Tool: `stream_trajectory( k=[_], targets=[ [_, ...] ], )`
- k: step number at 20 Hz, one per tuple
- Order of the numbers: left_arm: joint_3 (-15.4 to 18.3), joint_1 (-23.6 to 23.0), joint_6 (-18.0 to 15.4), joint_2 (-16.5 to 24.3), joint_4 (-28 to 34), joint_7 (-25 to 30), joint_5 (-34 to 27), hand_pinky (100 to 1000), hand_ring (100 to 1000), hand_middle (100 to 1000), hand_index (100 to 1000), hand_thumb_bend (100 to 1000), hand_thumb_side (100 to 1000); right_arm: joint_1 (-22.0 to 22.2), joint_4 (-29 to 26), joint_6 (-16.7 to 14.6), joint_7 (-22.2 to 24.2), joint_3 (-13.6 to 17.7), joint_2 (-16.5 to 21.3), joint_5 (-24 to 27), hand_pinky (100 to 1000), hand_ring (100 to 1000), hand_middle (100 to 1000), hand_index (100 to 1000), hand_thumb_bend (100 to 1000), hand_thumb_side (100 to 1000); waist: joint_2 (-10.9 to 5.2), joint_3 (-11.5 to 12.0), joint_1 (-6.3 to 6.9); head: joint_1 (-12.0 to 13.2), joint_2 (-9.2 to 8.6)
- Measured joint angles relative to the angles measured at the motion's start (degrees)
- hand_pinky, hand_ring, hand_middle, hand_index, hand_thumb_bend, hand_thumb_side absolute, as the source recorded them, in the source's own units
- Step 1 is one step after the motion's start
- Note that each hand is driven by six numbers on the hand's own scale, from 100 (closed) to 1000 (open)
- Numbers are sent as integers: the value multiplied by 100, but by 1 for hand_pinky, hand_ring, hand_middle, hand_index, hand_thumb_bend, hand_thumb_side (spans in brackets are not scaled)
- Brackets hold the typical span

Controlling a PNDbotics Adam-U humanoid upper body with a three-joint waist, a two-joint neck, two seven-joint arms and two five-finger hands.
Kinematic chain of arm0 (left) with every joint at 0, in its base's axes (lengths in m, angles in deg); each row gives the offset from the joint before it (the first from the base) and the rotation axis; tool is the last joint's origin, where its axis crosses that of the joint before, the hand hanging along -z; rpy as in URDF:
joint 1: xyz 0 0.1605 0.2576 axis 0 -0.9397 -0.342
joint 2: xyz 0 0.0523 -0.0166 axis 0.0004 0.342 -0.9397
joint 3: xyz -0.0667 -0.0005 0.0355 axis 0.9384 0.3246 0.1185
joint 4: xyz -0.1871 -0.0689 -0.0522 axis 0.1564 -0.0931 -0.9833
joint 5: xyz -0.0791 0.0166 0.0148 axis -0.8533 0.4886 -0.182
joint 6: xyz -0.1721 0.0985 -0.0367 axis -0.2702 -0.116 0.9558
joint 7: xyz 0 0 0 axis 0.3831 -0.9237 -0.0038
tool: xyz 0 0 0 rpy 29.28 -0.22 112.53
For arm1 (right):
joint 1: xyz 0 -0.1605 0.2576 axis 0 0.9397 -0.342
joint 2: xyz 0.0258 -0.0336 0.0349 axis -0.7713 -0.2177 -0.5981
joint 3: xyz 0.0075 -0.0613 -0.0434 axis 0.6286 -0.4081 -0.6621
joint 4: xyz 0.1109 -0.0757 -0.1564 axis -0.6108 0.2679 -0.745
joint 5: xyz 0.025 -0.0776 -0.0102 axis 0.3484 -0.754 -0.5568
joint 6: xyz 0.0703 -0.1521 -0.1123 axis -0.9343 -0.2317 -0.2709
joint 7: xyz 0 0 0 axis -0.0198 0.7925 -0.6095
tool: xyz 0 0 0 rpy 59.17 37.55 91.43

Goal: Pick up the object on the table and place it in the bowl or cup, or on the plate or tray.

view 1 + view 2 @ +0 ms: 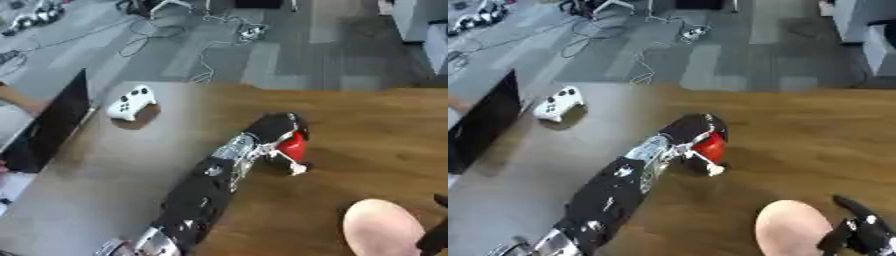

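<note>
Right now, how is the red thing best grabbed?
Round its rounded body, from the left, as the left hand already does, fingers curled over the red thing. The white bit low on its near side is a fingertip of that hand.

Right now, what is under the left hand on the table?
A red object shows beneath the left hand, whose fingers curl over it. Its shape is mostly covered; whether it touches the wooden table cannot be seen.
</note>
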Motion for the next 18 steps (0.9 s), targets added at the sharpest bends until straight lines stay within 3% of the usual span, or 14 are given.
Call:
stream_trajectory(
  k=[9,18],
  targets=[
    [-171,40,-116,55,257,141,-14,100,192,371,529,302,148,6,1,0,0,0,0,0,495,565,464,964,100,1000,-6,16,0,-10,7],
    [-483,220,-349,159,810,596,-484,100,194,373,536,307,143,64,3,-3,-4,2,8,16,495,566,465,963,100,996,-171,78,0,-39,12]
  ],
)
